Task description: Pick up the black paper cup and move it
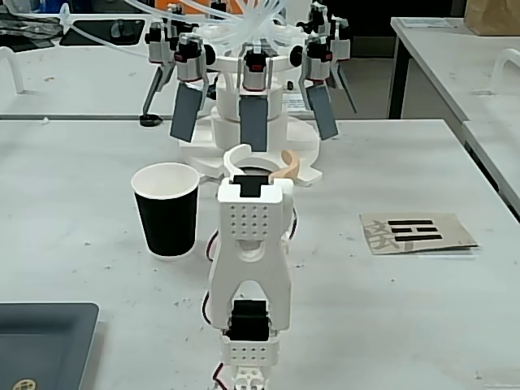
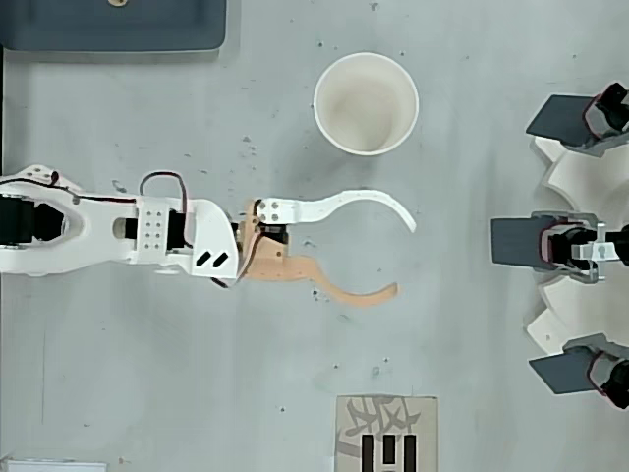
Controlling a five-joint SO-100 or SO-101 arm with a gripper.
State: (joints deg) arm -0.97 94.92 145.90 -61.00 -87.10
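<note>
In the fixed view the grey tray (image 1: 45, 341) lies nearest, at the bottom left corner, well short of the black paper cup (image 1: 166, 210); the arm (image 1: 250, 276) rises just to the right of the cup; a printed card (image 1: 416, 233) lies well to the cup's right, and a white fixture with grey paddles (image 1: 253, 114) stands beyond it. The cup stands upright on the table, untouched. In the overhead view the gripper (image 2: 404, 258) is only part open and empty, its white finger (image 2: 366, 200) close below the cup (image 2: 366, 103) and apart from it. To grasp well, I judge the arm should swing toward the cup until the wall sits between the fingers, then close gently; paper crushes.
</note>
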